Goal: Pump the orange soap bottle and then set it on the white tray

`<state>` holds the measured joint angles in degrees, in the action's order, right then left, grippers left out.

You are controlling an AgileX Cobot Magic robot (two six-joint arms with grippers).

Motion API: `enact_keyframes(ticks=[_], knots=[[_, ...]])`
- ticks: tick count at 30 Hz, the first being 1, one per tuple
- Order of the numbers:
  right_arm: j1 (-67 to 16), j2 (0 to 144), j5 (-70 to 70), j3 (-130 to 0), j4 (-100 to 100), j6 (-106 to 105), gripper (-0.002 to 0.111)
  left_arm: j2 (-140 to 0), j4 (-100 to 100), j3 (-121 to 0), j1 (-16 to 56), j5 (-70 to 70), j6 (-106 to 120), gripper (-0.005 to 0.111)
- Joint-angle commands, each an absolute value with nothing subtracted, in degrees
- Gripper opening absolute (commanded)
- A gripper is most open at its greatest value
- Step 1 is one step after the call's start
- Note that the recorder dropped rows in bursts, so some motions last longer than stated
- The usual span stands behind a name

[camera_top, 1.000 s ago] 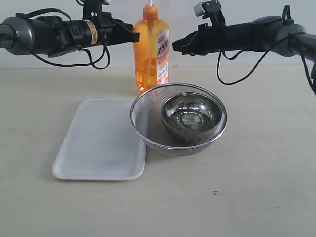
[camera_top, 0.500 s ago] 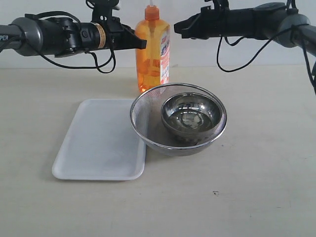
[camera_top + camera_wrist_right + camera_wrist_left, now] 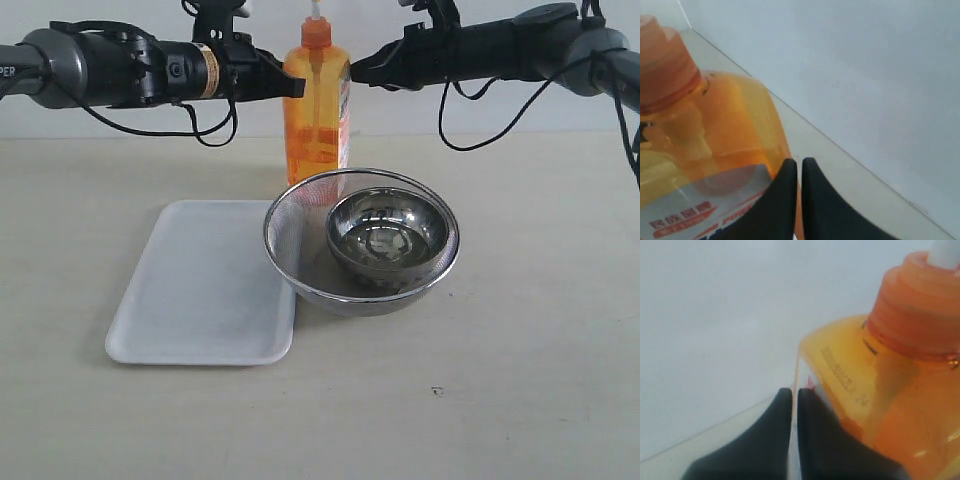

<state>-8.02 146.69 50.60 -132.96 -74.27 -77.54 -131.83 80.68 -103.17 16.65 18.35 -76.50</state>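
One beige tabletop [image 3: 520, 380], white tray [image 3: 200, 290], pale wall [image 3: 390, 112] behind

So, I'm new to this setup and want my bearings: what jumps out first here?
The orange bottle stands at the back, flanked at its shoulders by the left tool and right tool, both shut. In front, a steel bowl sits inside a mesh strainer, with a white tray just left of it.
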Motion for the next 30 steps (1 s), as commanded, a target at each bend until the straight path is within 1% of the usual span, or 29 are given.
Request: enact_keyframes(ticks=[1, 5, 9, 15, 24, 30], knots=[[-7.96, 145.66, 52.61, -133.42, -74.14, -76.77, 0.000, -131.02, 91.14, -103.58, 17.34, 21.08, -86.34, 0.005], [-7.96, 145.66, 53.40, -133.42, -73.89, -76.77, 0.000, -130.44, 99.50, -103.58, 17.34, 21.00, -92.90, 0.005], [-7.96, 145.66, 53.25, -133.42, -71.25, -75.70, 0.000, -128.94, 99.95, -103.58, 16.62, 21.04, -98.58, 0.005], [-7.96, 145.66, 53.71, -133.42, -63.60, -70.56, 0.000, -126.42, 99.95, -102.97, 15.83, 23.77, -99.05, 0.005], [-7.96, 144.31, 56.79, -133.42, -62.12, -70.32, 0.000, -123.43, 99.95, -94.82, 13.95, 23.98, -99.05, 0.005], [-7.96, 142.90, 56.42, -133.42, -61.75, -70.32, 0.000, -123.33, 99.95, -94.11, 13.21, 28.22, -98.57, 0.005]])
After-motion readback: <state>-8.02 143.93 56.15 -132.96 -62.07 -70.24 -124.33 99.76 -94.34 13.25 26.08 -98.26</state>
